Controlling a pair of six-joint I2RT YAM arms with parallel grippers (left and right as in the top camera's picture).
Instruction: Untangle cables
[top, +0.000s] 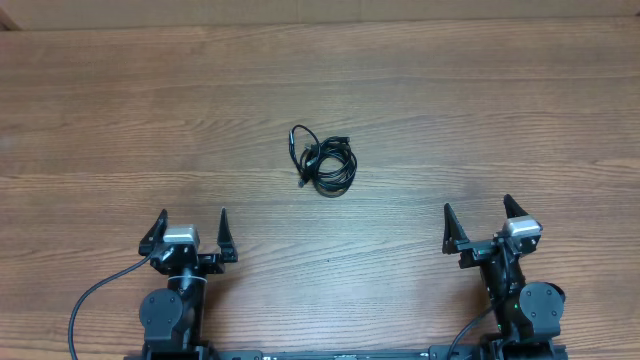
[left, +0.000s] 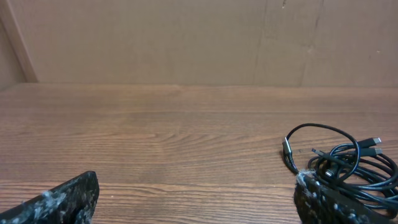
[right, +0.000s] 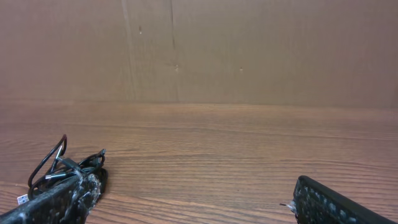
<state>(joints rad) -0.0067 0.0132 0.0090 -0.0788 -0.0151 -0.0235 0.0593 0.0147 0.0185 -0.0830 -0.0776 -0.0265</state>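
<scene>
Left gripper (top: 191, 220) and right gripper (top: 478, 206) both gape wide, holding nothing, well apart from the bunched cables (top: 323, 162).

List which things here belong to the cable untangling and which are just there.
For the job:
- cables, bunched in a small knot at mid-table
- left gripper, open, clear of the cables
- right gripper, open, clear of the cables

Just there:
- wooden table
- cardboard wall behind it
</scene>
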